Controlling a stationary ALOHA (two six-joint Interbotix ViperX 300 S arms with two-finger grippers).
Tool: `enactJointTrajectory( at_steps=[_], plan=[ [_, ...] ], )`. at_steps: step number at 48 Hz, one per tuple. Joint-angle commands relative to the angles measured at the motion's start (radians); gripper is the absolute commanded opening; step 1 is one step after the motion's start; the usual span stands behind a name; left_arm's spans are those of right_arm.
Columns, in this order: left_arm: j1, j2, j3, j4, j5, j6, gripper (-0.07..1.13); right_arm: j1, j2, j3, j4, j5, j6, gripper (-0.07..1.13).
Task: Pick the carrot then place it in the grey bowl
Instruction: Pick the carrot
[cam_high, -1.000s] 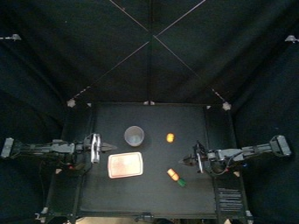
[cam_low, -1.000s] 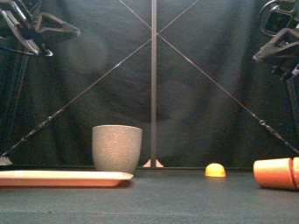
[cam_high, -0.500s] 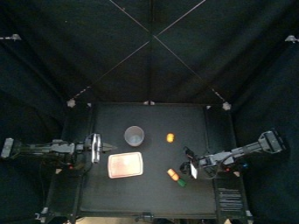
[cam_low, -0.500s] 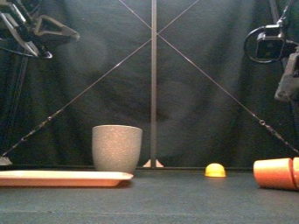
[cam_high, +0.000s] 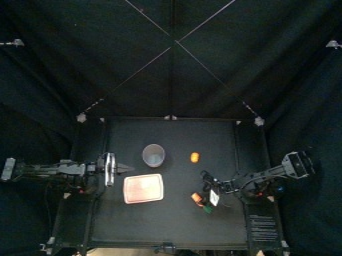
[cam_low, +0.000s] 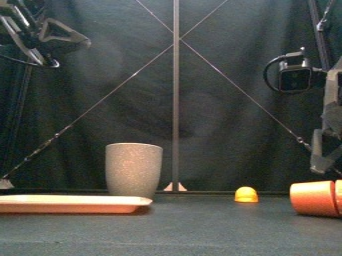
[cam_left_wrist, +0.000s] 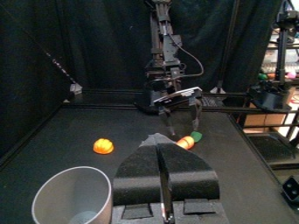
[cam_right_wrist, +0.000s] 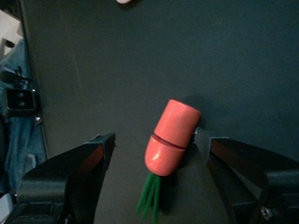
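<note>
While its jaws stand wide apart with nothing held, the right end effector (cam_right_wrist: 162, 142) hangs straddling the carrot (cam_right_wrist: 172, 133), which lies flat on the desk (cam_high: 174, 225) with its green leaves toward the wrist. Seen from above, the grey bowl (cam_high: 155, 153) stands upright at 10 o'clock from the carrot, the pink tray (cam_high: 143, 188) at 9 o'clock and a small orange toy (cam_high: 195, 157) at 12 o'clock. The left end effector (cam_high: 107, 170) rests at the desk's 9 o'clock edge, jaws closed and empty. My worry: the carrot is round and tapered, so an off-centre squeeze may squirt it out, and a low carry could tip the tall bowl.
</note>
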Motion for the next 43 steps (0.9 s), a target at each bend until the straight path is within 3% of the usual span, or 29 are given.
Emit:
enactJointTrajectory(
  at_steps=[1, 29, 36, 43],
  plan=[
    [0.002, 0.002, -0.014, 0.003, -0.005, 0.002, -0.03, 0.005, 0.025, -0.029, 0.012, -0.005, 0.0, 1.05],
    [0.002, 0.0, -0.015, 0.003, -0.005, 0.003, -0.03, 0.041, 0.239, -0.12, 0.044, -0.003, 0.0, 1.02],
    [0.002, 0.002, -0.015, 0.006, -0.005, 0.003, -0.03, 0.046, 0.262, -0.137, 0.043, -0.003, -0.002, 0.89],
    [0.002, 0.002, -0.014, 0.009, -0.005, 0.003, -0.03, 0.048, 0.282, -0.155, 0.04, -0.003, -0.002, 0.67]
  ],
)
